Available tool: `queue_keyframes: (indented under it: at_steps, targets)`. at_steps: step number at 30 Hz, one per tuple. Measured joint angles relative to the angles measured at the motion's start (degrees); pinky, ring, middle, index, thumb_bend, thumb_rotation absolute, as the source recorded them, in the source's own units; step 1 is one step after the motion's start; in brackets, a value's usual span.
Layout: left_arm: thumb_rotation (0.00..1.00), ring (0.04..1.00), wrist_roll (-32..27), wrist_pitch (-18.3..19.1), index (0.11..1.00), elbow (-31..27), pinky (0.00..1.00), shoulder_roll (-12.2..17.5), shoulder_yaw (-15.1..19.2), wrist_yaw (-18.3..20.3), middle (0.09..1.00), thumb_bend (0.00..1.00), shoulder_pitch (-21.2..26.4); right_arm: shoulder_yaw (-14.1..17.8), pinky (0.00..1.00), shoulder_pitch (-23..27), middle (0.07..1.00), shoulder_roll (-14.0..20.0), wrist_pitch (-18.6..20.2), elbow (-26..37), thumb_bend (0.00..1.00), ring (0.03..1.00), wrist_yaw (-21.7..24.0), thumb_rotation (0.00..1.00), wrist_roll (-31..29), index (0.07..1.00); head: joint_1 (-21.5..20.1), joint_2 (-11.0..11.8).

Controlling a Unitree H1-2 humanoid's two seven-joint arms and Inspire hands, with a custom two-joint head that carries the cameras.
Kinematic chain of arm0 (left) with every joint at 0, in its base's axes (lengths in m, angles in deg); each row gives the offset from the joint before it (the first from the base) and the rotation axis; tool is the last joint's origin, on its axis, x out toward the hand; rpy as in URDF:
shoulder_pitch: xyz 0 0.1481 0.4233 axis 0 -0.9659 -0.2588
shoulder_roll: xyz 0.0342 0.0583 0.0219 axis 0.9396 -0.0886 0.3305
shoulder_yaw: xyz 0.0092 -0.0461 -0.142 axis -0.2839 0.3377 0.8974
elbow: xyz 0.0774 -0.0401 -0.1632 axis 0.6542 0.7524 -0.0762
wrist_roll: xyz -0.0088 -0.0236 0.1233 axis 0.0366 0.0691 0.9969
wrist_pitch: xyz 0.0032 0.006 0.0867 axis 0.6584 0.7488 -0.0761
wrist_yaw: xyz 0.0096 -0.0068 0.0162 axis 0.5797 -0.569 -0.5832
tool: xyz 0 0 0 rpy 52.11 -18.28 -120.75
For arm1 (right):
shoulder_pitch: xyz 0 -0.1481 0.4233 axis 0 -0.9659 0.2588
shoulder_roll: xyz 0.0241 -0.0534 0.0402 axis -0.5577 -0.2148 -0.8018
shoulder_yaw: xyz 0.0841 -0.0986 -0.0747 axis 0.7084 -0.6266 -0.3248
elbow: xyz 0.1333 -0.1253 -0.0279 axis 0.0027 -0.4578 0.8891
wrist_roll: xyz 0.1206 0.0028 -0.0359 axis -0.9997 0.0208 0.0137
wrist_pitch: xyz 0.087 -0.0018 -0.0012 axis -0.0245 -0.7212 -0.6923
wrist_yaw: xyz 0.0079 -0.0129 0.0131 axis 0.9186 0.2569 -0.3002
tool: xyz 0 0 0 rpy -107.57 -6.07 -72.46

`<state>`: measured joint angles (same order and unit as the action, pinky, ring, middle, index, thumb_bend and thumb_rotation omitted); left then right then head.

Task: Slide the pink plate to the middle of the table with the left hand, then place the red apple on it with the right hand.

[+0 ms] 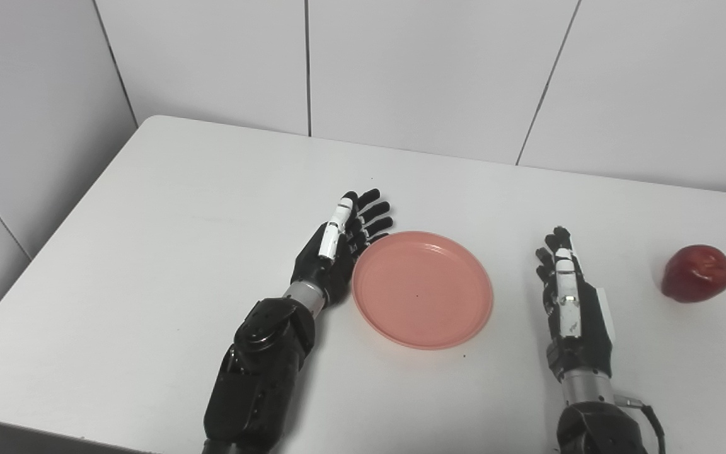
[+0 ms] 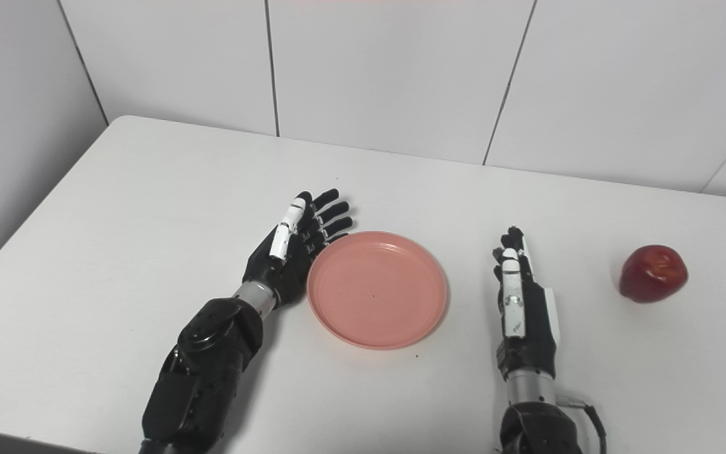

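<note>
At the near edge of the white worktop (image 1: 149, 208), two black forearms come in at 6 o'clock. The right hand (image 1: 570, 302) lies flat on its edge with fingers straight and together, holding nothing, well apart from everything. Near the middle of the worktop sits the round pink plastic plate (image 1: 423, 289), empty. The left hand (image 1: 341, 249) stands on its edge at the plate's 9 to 10 o'clock side, fingers stretched out and slightly fanned, gripping nothing, its palm touching or just beside the rim; I cannot tell which. At 3 o'clock of the plate, beyond the right hand, the glossy red apple (image 1: 697, 273) rests on the worktop. Pale wall tiles (image 1: 438, 69) rise at 12 o'clock.
</note>
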<state>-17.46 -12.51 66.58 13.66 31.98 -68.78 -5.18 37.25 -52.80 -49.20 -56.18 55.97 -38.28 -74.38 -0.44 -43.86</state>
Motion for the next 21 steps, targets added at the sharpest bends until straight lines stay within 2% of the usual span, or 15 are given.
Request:
queue_keyframes:
  at_steps: [9,17,21]
  targets:
    - [1.00,0.878,-0.3,-0.1,0.873,-0.3,0.88,0.0,-0.2,0.1,0.885,0.36,-0.3,0.3,0.99,0.5,0.961,-0.7,0.8,1.3,0.27,0.946,-0.5,1.00,0.2,0.957,-1.9,-0.4]
    - [1.00,0.872,1.9,-3.2,0.876,0.6,0.87,0.6,-1.0,0.9,0.888,0.36,-0.8,1.5,1.00,1.5,0.949,-0.5,0.9,1.7,0.32,0.953,-1.3,1.00,0.0,0.943,-5.3,-0.5]
    - [1.00,0.873,2.4,-4.8,0.871,1.2,0.87,1.1,-1.0,1.5,0.886,0.37,-0.9,1.8,0.95,2.3,0.946,1.3,0.9,2.7,0.31,0.944,-1.3,1.00,0.6,0.942,-6.8,-0.4]
